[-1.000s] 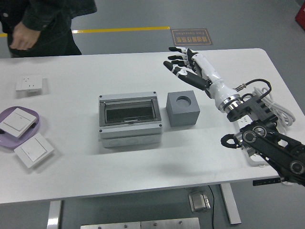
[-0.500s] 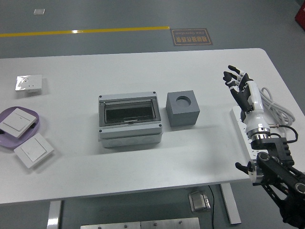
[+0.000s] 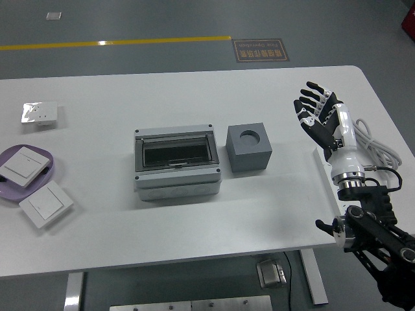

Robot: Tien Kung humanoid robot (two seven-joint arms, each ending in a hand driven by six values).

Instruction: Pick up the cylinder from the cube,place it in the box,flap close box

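**Box shut at centre, cube socket bare, right hand raised with fingers apart**

At the 9 o'clock edge of the white surface [image 3: 97,214] a purple tray [image 3: 52,170] carries a white wall switch [image 3: 21,164], and a second white switch [image 3: 45,204] lies on the surface just beside the tray at its 5 o'clock. Farther up, near 10 o'clock, a small white socket plate [image 3: 39,113] lies by itself, well apart from the tray.

At the centre stands the grey box [image 3: 176,163]. Its dark see-through flap [image 3: 175,153] lies flat, closed over the opening. The view through the flap is too dim to tell what sits inside, so the cylinder cannot be made out anywhere in the head view. Just beside the box at 3 o'clock, with a narrow gap between them, sits the grey cube [image 3: 248,148]; the round socket in its top face holds nothing.

Toward the 3 o'clock edge, well apart from the cube, the right hand [image 3: 322,118] is held up above the surface, palm facing the centre, its five fingers [image 3: 312,91] spread apart and holding nothing. Its white forearm runs down to a black wrist and arm at the 5 o'clock corner. A white cable [image 3: 378,144] loops on the surface just beside the arm, and a white strip [image 3: 326,170] lies under the forearm.

On the floor beyond the surface, at 12 o'clock, runs a yellow line [image 3: 117,43].
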